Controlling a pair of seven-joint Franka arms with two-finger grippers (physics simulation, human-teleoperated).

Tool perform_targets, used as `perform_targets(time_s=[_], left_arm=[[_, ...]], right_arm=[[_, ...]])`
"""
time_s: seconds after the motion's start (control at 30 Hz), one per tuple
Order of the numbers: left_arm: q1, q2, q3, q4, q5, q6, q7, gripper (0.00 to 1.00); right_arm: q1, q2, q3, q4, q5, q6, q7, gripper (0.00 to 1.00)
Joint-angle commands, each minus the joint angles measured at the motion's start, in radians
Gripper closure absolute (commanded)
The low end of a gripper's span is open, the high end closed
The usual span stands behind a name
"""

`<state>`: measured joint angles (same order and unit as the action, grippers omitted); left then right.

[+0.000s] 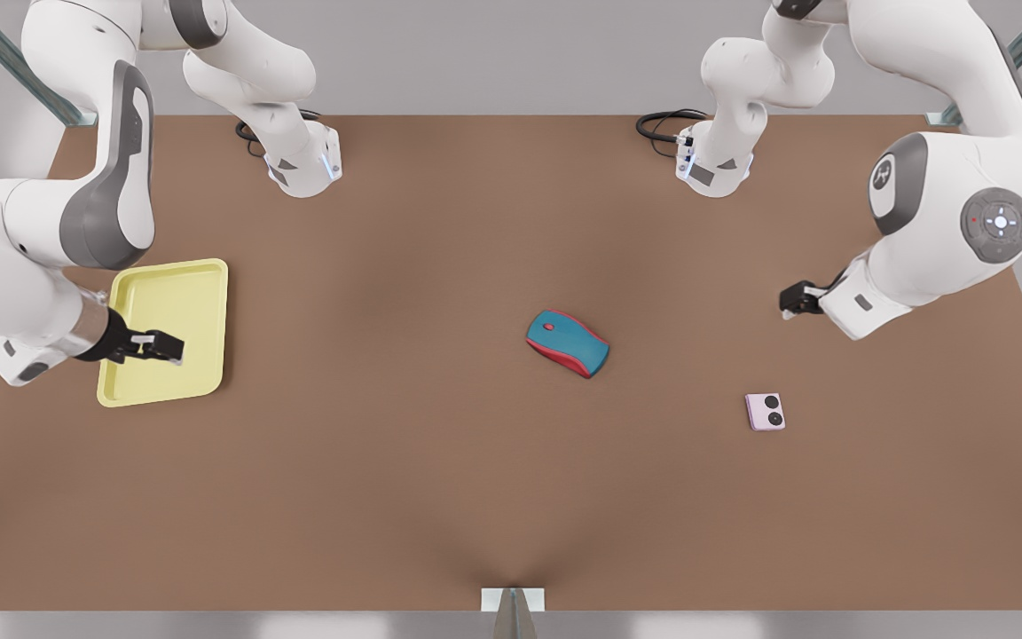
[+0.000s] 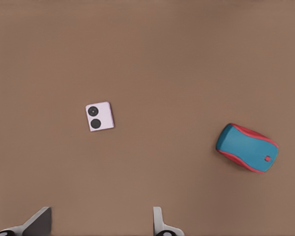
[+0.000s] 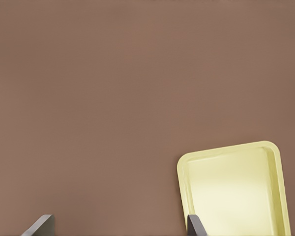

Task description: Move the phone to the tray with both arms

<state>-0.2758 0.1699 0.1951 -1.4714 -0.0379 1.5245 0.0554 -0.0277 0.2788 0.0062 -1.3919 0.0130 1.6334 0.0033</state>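
- Phone [image 1: 765,411] lies flat on the desk [image 1: 440,479] towards the front view's right, lenses up, well apart from the tray [image 1: 165,330] at the front view's left.
- Left claw [image 1: 797,300] hangs near the phone but clear of it, fingers [image 2: 39,221] spread, nothing held.
- Right claw [image 1: 161,347] hovers over the tray, fingers [image 3: 194,225] spread, empty; this arm waits.
- Risk: the phone is thin and flat, so fingers may skid off its edges or push it along the desk.
- Risk: the computer mouse [image 1: 567,343] lies between phone and tray, so a low carry could strike it.
- Risk: a mid-desk handover may drop the phone if the release is mistimed.
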Motion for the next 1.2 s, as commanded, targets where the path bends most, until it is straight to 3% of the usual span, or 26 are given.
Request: perform_targets(time_s=[0.0,0.07,0.13,0.27,0.33,0.53,0.73,1.17], left_arm=[[0.0,0.002,0.004,0.0,0.01,0.066,0.001,0.0],[0.009,0.046,0.006,0.0,0.012,0.069,0.006,0.0],[0.01,0.186,0.023,0.0,0.007,0.12,-0.009,0.0],[0.041,0.339,0.027,-0.05,-0.083,0.368,-0.014,0.0],[0.053,0.347,0.026,-0.151,-0.091,0.508,-0.014,0.0],[0.102,0.37,0.026,-0.308,-0.163,0.689,-0.016,0.0],[0.132,0.447,0.017,-0.316,-0.162,0.796,-0.009,0.0],[0.147,0.523,0.003,-0.306,-0.151,0.821,-0.005,0.0]], right_arm=[[0.0,-0.001,0.0,0.001,0.001,0.065,0.001,0.0],[0.0,-0.003,0.0,-0.001,0.001,0.065,0.001,0.0],[0.0,-0.003,0.0,-0.001,0.001,0.063,-0.002,0.0],[0.0,-0.003,0.0,-0.001,0.001,0.063,0.0,0.0],[0.0,-0.003,0.0,-0.001,0.001,0.063,-0.002,0.0],[0.0,-0.003,0.0,-0.001,0.001,0.066,0.001,0.0],[0.0,-0.001,0.001,-0.004,0.001,0.063,-0.005,0.0],[0.0,0.0,0.001,-0.002,0.002,0.063,-0.002,0.0]])
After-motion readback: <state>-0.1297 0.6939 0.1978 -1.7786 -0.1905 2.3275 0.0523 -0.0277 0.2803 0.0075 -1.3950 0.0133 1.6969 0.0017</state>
